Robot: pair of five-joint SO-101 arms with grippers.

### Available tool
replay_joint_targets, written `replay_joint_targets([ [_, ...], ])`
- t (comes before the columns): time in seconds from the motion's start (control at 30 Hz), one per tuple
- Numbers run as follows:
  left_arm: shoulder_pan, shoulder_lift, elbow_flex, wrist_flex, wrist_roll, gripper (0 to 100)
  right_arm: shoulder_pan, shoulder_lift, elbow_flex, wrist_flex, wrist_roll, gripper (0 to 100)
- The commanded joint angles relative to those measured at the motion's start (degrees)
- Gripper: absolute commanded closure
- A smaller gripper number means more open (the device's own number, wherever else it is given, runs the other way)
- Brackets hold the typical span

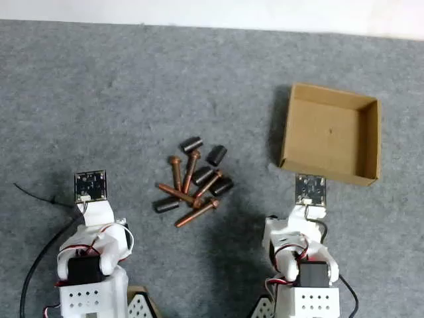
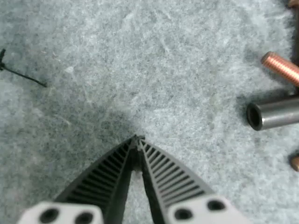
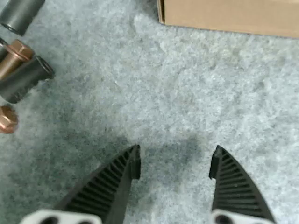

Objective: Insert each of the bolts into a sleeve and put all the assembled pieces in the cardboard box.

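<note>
While bolts (image 1: 176, 173) and sleeves (image 1: 192, 144) lie loose, nothing seems assembled; left gripper (image 2: 137, 140) closed, right gripper (image 3: 176, 156) spread, both empty: grab a bolt.

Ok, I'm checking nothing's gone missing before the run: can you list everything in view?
bolts: five, copper, loose pile mid-table, ahead of and between the arms
sleeves: five, black, mixed into the same pile
cardboard box: one, brown, open, nothing inside, just beyond the right arm
felt: one, grey, covers the table
thin cable: one, black, on the felt by the left arm
left gripper: black, shut, over bare felt
right gripper: black, open, near the box
</note>
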Motion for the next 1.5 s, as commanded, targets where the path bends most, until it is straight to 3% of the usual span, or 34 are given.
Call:
replay_joint_targets([
  [0.0, 0.22, -0.48, 1.1, 0.35, -0.18, 99, -1.19, -0.04, 9.01, -0.22, -0.62, 76.7],
  [0.5, 12.97, -0.31, 1.1, -4.84, -0.35, 99, -2.68, -0.04, 9.01, -0.75, -0.53, 76.7],
  [0.7, 13.23, -0.22, 1.1, -4.84, -0.35, 99, -12.18, 0.31, 9.01, -11.03, -0.62, 76.7],
  [0.87, 12.97, -0.22, 1.1, -5.19, -0.26, 99, -16.04, 0.57, 9.01, -8.57, -0.44, 76.7],
  [0.97, 8.4, -0.31, 1.1, -5.45, -1.32, 99, -10.07, 0.31, 9.01, -8.66, -0.09, 76.7],
  [1.1, 0.84, -0.4, 1.1, -8.35, -13.89, 99, -2.51, -0.04, 9.01, -10.95, 7.3, 76.7],
  [1.27, -1.45, -0.31, -2.95, -8.18, -15.47, 99, -2.07, -0.04, 9.01, -11.21, 7.3, 76.7],
  [1.37, -9.8, -0.31, -9.54, -8.18, -22.77, 99, -2.07, -0.04, 9.01, -11.21, 7.3, 76.7],
  [1.47, -12.97, -0.31, -13.05, -11.25, -18.81, 99, -1.98, -0.04, 8.84, -11.38, 7.3, 76.7],
])
